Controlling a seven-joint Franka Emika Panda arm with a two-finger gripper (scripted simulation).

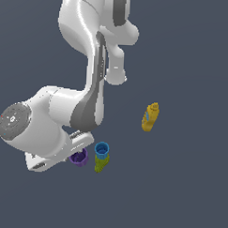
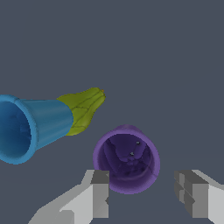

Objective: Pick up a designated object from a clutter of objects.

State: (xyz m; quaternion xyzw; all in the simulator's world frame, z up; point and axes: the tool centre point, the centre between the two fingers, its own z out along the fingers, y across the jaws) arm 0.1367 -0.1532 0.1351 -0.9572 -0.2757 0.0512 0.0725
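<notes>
The white arm (image 1: 83,100) is the biggest thing in the exterior view, bent low over a plain grey floor (image 1: 187,194), its wrist end hanging just above the clutter. Its gripper (image 2: 144,197) stands wide open and holds nothing: in the wrist view one grey finger (image 2: 98,192) sits at the near rim of the purple cup and the other is apart from the cup's far side, so the cup lies partly between them.

There is one yellow bottle (image 1: 150,117), with a blue mark, tilted and well apart from the rest, toward the exterior view's right.

There is one blue cup (image 1: 101,150), its open mouth showing from above in the exterior view; in the wrist view it lies lengthwise with its narrow end touching the one olive-green lumpy piece (image 1: 99,165).

There is one purple cup (image 2: 127,159), just beside the blue cup and half hidden under the wrist in the exterior view. Its hollow mouth faces the wrist camera, so its axis points up toward the hand.
</notes>
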